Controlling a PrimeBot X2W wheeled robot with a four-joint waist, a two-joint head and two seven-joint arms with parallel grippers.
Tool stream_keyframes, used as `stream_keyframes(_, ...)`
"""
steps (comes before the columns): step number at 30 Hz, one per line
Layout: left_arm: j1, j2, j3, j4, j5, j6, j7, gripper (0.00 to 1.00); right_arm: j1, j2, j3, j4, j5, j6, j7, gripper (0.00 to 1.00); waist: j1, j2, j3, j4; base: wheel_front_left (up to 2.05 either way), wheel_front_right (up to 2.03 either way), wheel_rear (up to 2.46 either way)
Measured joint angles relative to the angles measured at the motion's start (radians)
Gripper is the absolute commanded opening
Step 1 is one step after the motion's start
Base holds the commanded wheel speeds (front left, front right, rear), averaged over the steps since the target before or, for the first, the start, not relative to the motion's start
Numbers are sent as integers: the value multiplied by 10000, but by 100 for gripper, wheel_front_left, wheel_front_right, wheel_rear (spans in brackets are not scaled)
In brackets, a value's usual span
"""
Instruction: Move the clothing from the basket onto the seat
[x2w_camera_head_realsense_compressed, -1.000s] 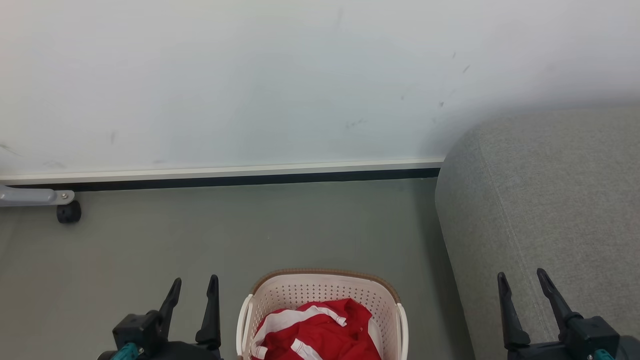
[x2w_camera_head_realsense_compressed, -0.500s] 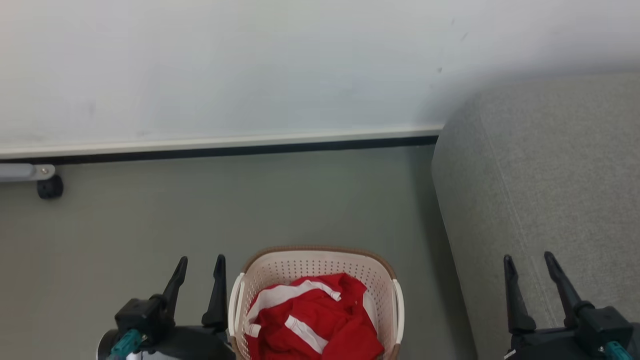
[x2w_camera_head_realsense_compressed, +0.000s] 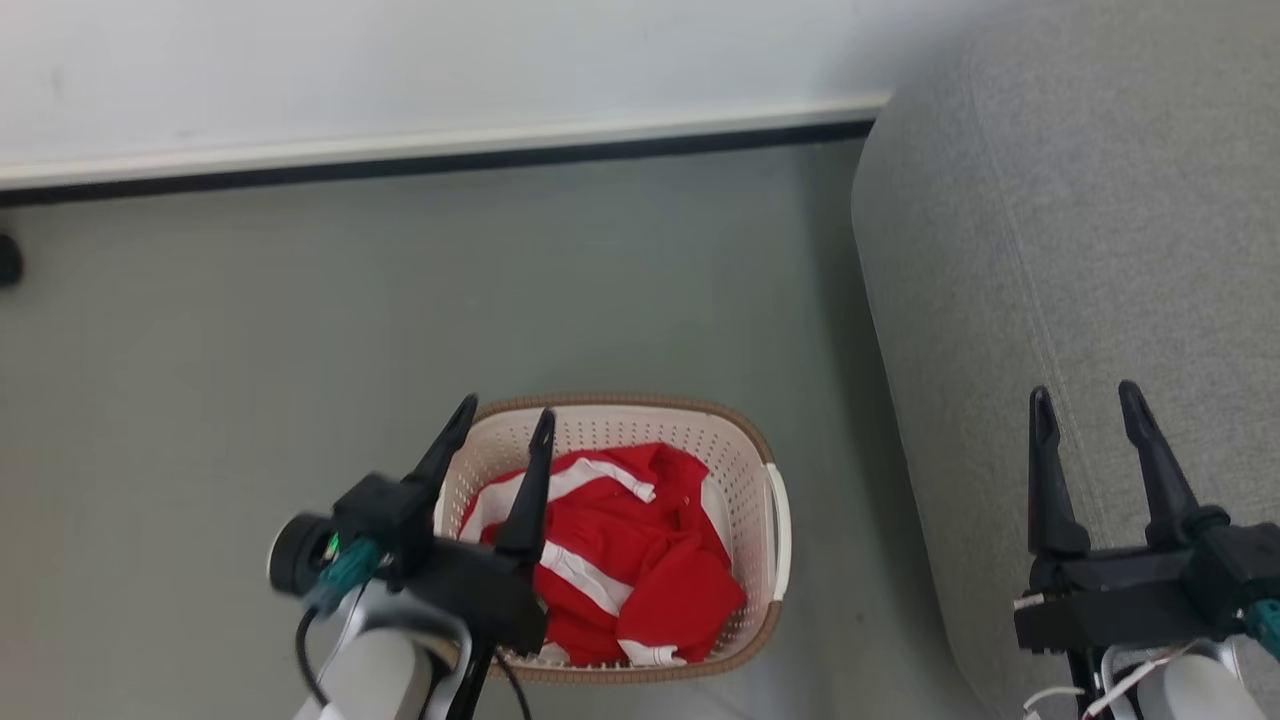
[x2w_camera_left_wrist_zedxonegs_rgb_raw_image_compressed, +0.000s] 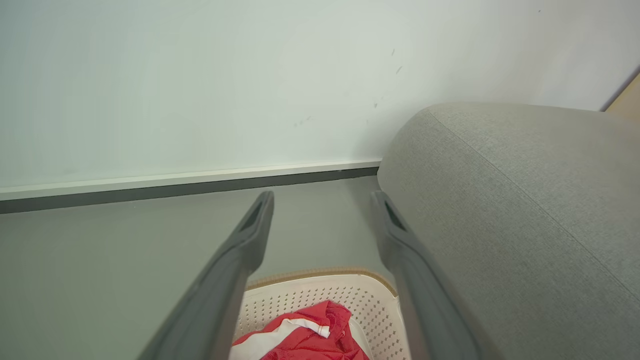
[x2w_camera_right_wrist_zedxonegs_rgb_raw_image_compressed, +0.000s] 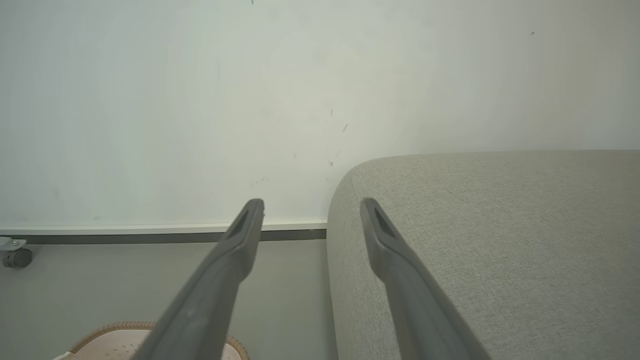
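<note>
The clothing (x2w_camera_head_realsense_compressed: 620, 560) lies heaped in the basket (x2w_camera_head_realsense_compressed: 735, 470), just right of the left claw (x2w_camera_head_realsense_compressed: 507, 407) and below its fingers; none of it is on the sofa (x2w_camera_head_realsense_compressed: 1080, 200) yet. Starting at the left, that claw hangs over the basket's left rim, its two fingers spread apart with nothing between them. Its right finger crosses the red heap in the head view, but we cannot tell whether it touches the cloth. In the left wrist view the fingers point past the far rim toward the floor (x2w_camera_left_wrist_zedxonegs_rgb_raw_image_compressed: 100, 260), with the fabric low between them, so we judge it is above the heap.

We expect the clothing to be light, soft and limp, with no shape of its own. It should sag and trail from whatever point we pinch, and a loose sleeve or cuff could snag on the rim. It looks smooth, so a shallow nip may slip. We would take a raised fold near the middle of the heap, just right of the left claw's right finger, and bite deep rather than pluck at a flat white stripe. One garment may drag another up.

Further right, past a strip of floor, stands the sofa. The right claw (x2w_camera_head_realsense_compressed: 1084, 389) shows over its grey cloth, fingers apart and empty, well apart from the basket.
</note>
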Motion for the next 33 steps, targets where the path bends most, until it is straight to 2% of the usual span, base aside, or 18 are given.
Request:
stream_keyframes(9,-1710,-123,-809,1035,734,21,1733,100,-1305,309,290,-485,-100,56,-71,100,1,1,1313,-333,0,0,0)
stream_keyframes(20,-3113,-169,-926,2266,968,192,3212,100,-2072,665,380,-940,-159,150,-73,100,0,1,2746,-966,0,0,0)
stream_keyframes(25,-3289,-92,-901,3275,1083,203,3616,100,-2438,915,353,-740,-159,169,-73,100,1,1,3323,-1349,0,0,0)
stream_keyframes(33,-3287,-115,-625,4318,957,380,3871,100,-2431,1076,431,-596,-161,295,-73,100,-1,0,3676,-1949,0,0,0)
